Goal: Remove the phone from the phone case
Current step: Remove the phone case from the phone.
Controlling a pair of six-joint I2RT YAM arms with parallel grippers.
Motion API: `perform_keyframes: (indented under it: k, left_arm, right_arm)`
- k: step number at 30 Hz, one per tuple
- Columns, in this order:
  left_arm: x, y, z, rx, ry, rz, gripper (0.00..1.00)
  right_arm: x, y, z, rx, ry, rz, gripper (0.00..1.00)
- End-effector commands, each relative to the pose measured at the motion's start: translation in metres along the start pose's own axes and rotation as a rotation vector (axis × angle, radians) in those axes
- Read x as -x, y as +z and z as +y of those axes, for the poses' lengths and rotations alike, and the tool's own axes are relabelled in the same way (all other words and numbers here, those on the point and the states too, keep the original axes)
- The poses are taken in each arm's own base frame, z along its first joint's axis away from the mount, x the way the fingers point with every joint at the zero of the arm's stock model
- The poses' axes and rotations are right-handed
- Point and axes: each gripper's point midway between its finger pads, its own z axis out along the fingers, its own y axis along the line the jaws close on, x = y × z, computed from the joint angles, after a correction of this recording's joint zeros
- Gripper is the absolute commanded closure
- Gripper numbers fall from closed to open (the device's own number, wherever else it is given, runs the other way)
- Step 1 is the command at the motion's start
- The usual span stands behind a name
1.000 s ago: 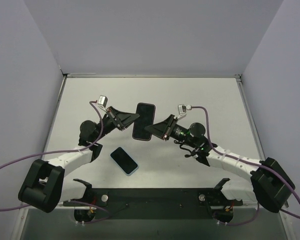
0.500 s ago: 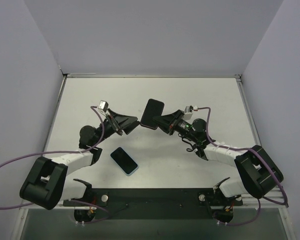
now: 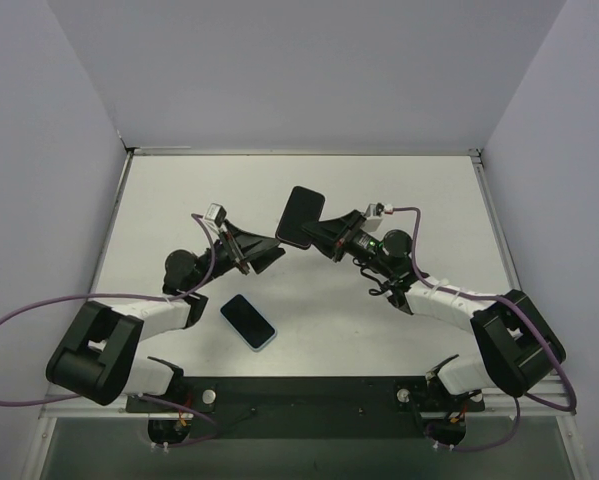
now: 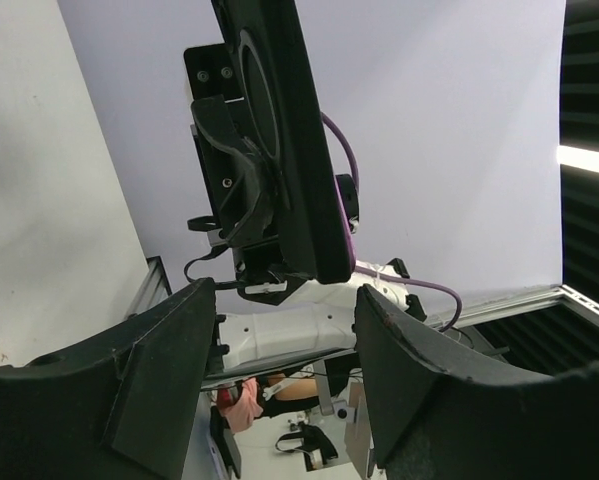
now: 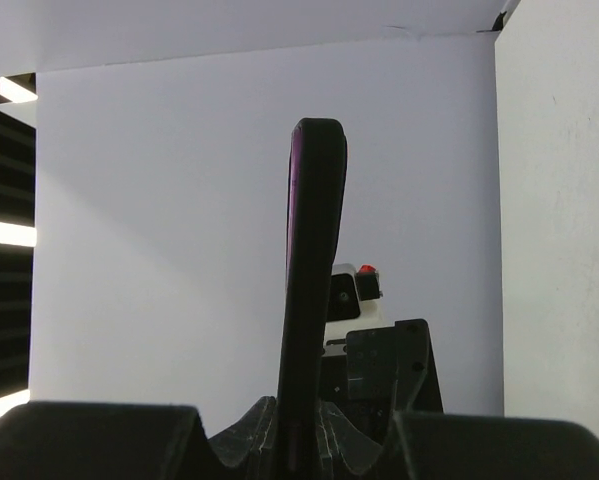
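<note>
My right gripper [image 3: 320, 236] is shut on the lower end of a black phone case [image 3: 301, 217] with a purple rim and holds it in the air above the table's middle. In the right wrist view the case [image 5: 314, 250] stands edge-on between the jaws of the right gripper [image 5: 304, 425]. Whether anything sits inside it I cannot tell. My left gripper [image 3: 276, 251] is open just left of the case, apart from it. From the left wrist, the case [image 4: 299, 150] hangs beyond the left gripper [image 4: 284, 300]. A phone [image 3: 248, 321] with a dark screen and pale blue edge lies flat near the left arm.
The white table [image 3: 429, 200] is walled at the back and on both sides. Purple cables [image 3: 19, 330] trail from both arms. The black base rail [image 3: 299, 392] runs along the near edge.
My left gripper has opened and let go of the case. The right gripper has moved and tilted the case toward the back.
</note>
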Motion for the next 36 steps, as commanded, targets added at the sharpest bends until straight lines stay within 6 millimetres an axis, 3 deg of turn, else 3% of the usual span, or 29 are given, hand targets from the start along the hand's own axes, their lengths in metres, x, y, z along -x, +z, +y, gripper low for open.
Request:
perform_keyframes:
  k: [1,7,13,21,28,29,32,36]
  left_arm:
    - [-0.012,-0.007,-0.090,-0.353,0.255,0.010,0.33]
    - [-0.010,-0.004,-0.105,-0.391,0.271,0.006,0.36]
    - [-0.009,-0.005,-0.106,-0.395,0.267,-0.003,0.56]
    - [-0.010,-0.011,-0.118,-0.425,0.278,-0.027,0.60]
    - [-0.011,-0.015,-0.129,-0.457,0.307,-0.048,0.80]
    - [-0.011,-0.015,-0.130,-0.459,0.304,-0.050,0.88]
    - [-0.011,-0.017,-0.136,-0.474,0.309,-0.060,1.00]
    - [-0.012,-0.020,-0.157,-0.529,0.345,-0.069,1.00]
  right_arm:
    - [-0.025,-0.020,0.117,0.467,-0.168,0.063,1.00]
    - [-0.028,-0.021,0.123,0.482,-0.173,0.071,1.00]
    - [-0.026,-0.021,0.119,0.472,-0.166,0.064,1.00]
    - [-0.026,-0.016,0.113,0.455,-0.139,0.068,1.00]
    - [-0.037,-0.004,0.112,0.450,-0.094,0.108,1.00]
    - [-0.037,-0.003,0.112,0.449,-0.086,0.110,1.00]
    - [-0.038,0.000,0.112,0.447,-0.064,0.120,1.00]
    - [-0.035,0.006,0.109,0.430,0.011,0.127,1.00]
